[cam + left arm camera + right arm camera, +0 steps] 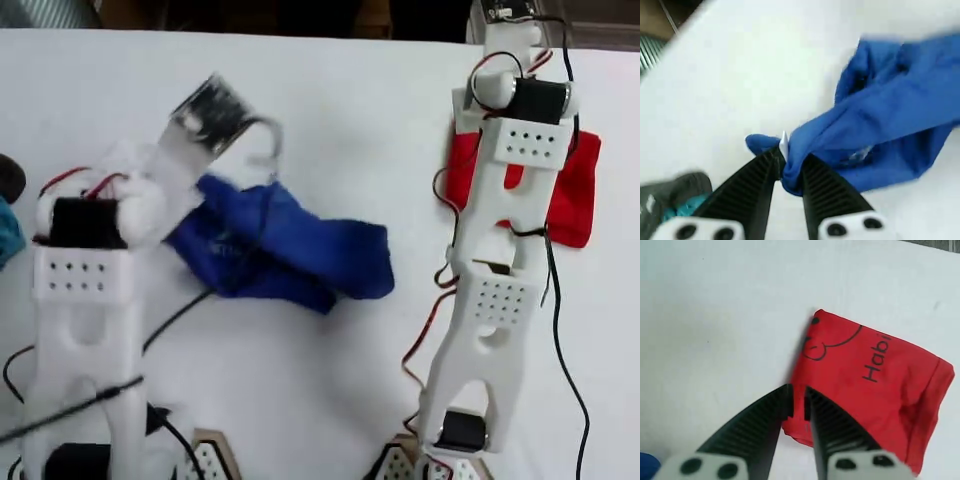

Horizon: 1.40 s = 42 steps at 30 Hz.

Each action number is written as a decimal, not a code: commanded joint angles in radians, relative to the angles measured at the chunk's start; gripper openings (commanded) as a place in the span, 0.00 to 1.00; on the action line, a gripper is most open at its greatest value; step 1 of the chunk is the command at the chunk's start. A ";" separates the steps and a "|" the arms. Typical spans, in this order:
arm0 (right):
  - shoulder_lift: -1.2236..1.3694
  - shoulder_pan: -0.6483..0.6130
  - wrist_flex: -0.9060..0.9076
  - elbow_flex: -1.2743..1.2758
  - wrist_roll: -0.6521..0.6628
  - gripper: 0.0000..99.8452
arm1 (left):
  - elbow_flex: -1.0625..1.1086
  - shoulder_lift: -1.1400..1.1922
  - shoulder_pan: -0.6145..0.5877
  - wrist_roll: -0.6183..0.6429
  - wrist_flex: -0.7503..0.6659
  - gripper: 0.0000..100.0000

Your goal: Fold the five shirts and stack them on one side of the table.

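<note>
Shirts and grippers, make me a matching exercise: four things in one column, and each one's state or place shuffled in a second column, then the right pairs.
Column one:
1. blue shirt
2. red shirt
3. left gripper
4. right gripper

Column two:
A. folded flat
B. crumpled in a heap
C. above the red shirt's edge, holding nothing
D. clamped on a bunch of the blue shirt

Pairs: 1-B, 2-A, 3-D, 4-C.
</note>
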 commanded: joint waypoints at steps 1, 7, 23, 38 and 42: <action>-0.093 -0.028 0.025 0.026 -0.011 0.14 | 0.200 0.000 -0.203 -0.152 -0.109 0.03; -0.343 -0.154 0.027 0.376 -0.011 0.12 | 0.433 0.000 -0.399 -0.221 -0.247 0.03; -0.967 -0.731 -0.323 1.780 -0.086 0.23 | 0.507 -0.006 -0.615 -0.226 -0.299 0.27; -0.851 -0.687 -0.740 1.990 0.025 0.23 | 0.572 0.000 -0.675 -0.224 -0.319 0.27; -0.788 -0.674 -0.719 1.929 0.023 0.10 | 0.572 0.000 -0.675 -0.226 -0.319 0.27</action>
